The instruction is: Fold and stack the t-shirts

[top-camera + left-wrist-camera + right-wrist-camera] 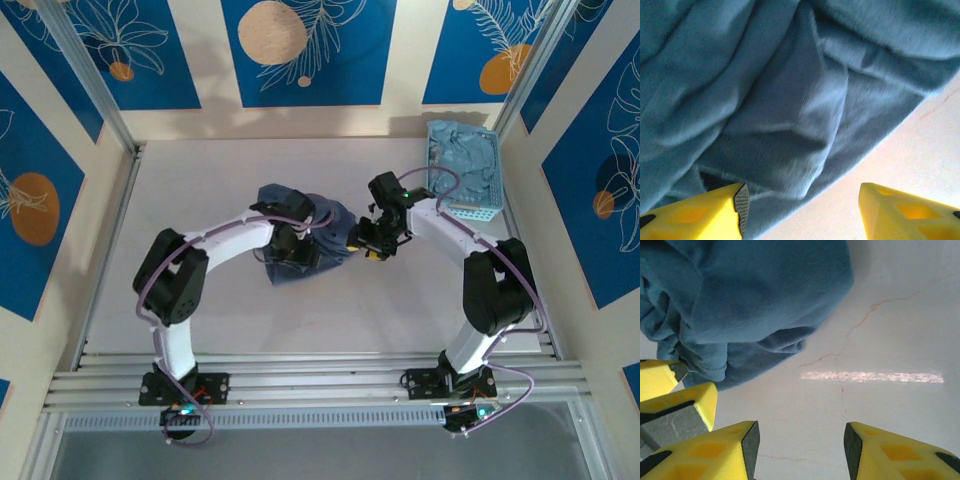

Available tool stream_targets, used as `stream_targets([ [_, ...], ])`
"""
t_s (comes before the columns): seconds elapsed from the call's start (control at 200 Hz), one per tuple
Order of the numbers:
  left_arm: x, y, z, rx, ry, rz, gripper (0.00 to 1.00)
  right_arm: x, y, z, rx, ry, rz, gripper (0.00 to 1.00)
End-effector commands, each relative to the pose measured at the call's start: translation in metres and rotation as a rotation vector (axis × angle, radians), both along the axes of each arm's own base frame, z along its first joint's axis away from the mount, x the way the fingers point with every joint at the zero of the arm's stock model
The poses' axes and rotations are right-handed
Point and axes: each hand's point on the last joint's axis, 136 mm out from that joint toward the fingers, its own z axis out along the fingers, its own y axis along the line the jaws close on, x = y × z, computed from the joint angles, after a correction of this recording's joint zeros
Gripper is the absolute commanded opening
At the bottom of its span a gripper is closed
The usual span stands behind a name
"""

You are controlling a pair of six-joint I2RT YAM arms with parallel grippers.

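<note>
Crumpled dark slate-blue cloth t-shirt [335,228] lies on white table [890,315]. Left gripper [802,212] jaws spread at its edge. Right gripper [799,452] jaws spread just beside it, both empty.

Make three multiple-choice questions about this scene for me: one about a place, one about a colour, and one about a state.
1. Where does the basket stand on the table?
A. far right corner
B. near left corner
C. centre

2. What colour is the crumpled shirt in the middle of the table?
A. white
B. dark blue
C. red

3. How is the right gripper?
A. shut on the shirt
B. shut on the basket
C. open, holding nothing

Answers:
1 A: in the top view the basket sits at the far right corner of the table.
2 B: the cloth is dark slate-blue in the top view and in both wrist views.
3 C: in the right wrist view, bare table shows between its spread fingers.
</note>
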Motion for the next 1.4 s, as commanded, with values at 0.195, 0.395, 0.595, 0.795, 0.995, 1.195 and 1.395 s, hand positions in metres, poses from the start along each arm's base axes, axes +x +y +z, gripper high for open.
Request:
stream_targets([
  [0.195, 0.018, 0.019, -0.020, 0.259, -0.063, -0.071, 0.20, 0.009, -0.004, -0.005, 0.033, 0.020, -0.028, 0.49],
  [0.395, 0.019, 0.033, 0.026, 0.242, -0.176, -0.014, 0.00, 0.037, 0.012, 0.004, 0.035, -0.051, 0.017, 0.48],
  [0.595, 0.001, 0.043, 0.078, 0.115, -0.246, 0.038, 0.00, 0.090, 0.039, 0.018, 0.041, -0.194, 0.099, 0.51],
  [0.795, -0.007, 0.051, 0.090, 0.096, -0.242, 0.048, 0.00, 0.124, 0.069, 0.008, -0.049, -0.263, 0.233, 0.51],
  [0.995, -0.010, 0.058, 0.105, 0.085, -0.266, 0.078, 0.00, 0.135, 0.070, -0.017, -0.156, -0.223, 0.227, 0.07],
  [1.195, -0.005, 0.082, 0.132, 0.130, -0.328, 0.128, 0.00, 0.151, 0.040, 0.049, -0.172, -0.352, 0.075, 0.00],
  [1.395, 0.022, 0.111, 0.187, 0.108, -0.456, 0.234, 0.00, 0.169, -0.001, 0.164, -0.058, -0.550, -0.115, 0.00],
])
